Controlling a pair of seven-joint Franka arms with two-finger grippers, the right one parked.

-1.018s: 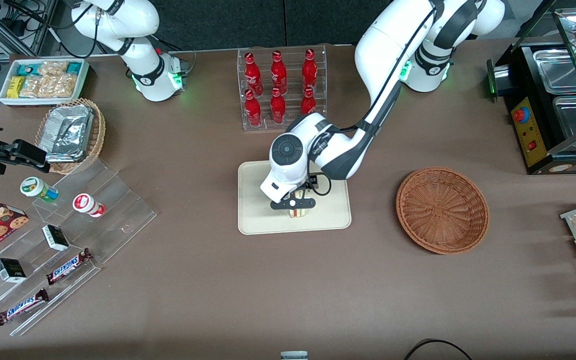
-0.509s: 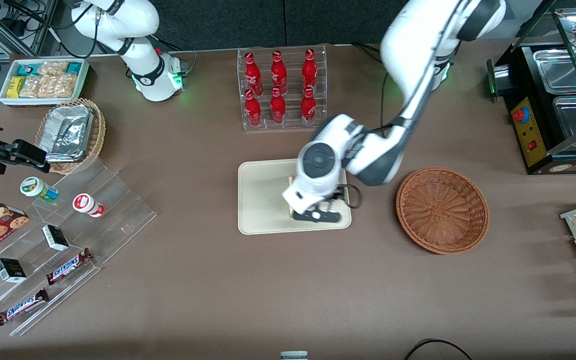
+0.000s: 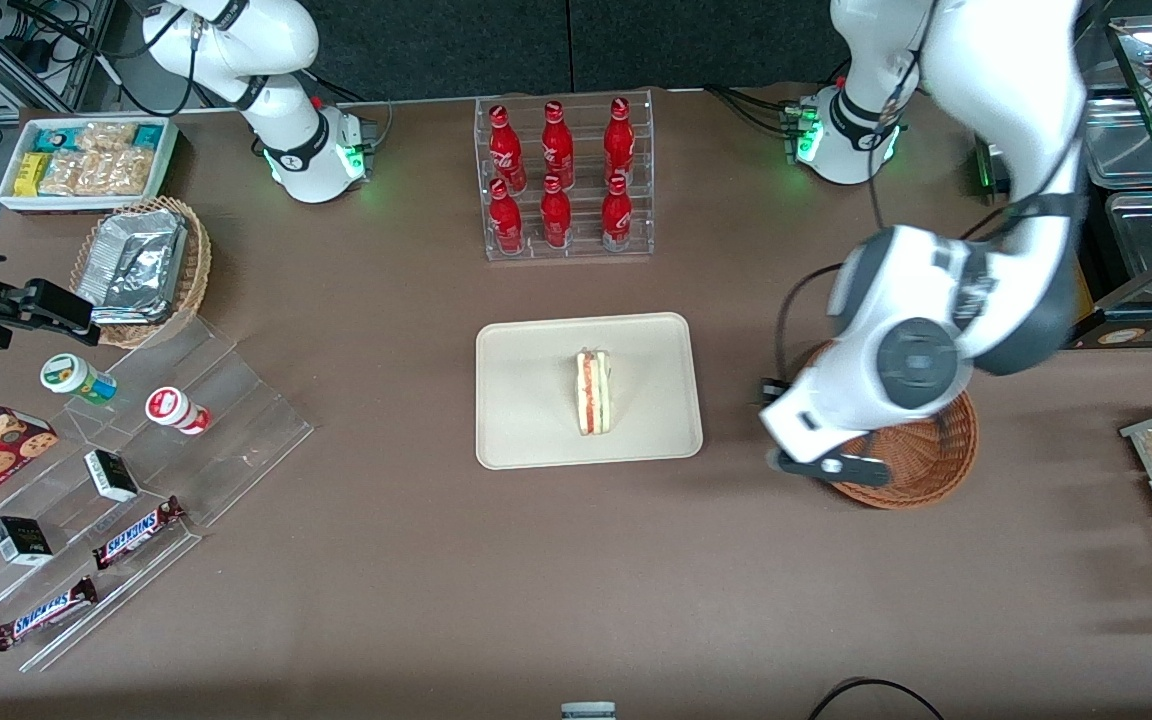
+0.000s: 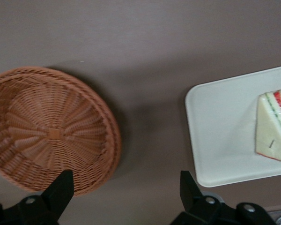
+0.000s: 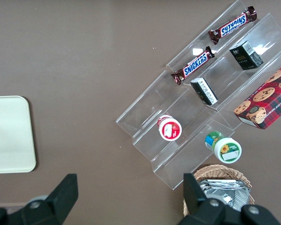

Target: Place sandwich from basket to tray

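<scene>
The sandwich (image 3: pixel 593 392) lies alone on the cream tray (image 3: pixel 526 400), its orange and green filling edge facing up. In the left wrist view the sandwich (image 4: pixel 274 126) rests on the tray (image 4: pixel 220 131), and the reddish-brown basket (image 4: pixel 51 131) beside the tray holds nothing. My gripper (image 3: pixel 826 467) hangs high over the table, above the basket's (image 3: pixel 936 450) rim that faces the tray. The gripper (image 4: pixel 125 180) is open, with only bare table between its fingers. My arm covers much of the basket in the front view.
A clear rack of red bottles (image 3: pixel 561 180) stands farther from the front camera than the tray. Toward the parked arm's end are a clear stepped display with snacks (image 3: pixel 136 470) and a tan basket of foil packets (image 3: pixel 141 265). A black food warmer (image 3: pixel 1106 200) stands at the working arm's end.
The gripper let go of the sandwich, which now lies on the tray. The arm has risen and swung away from the tray to over the basket's rim.
</scene>
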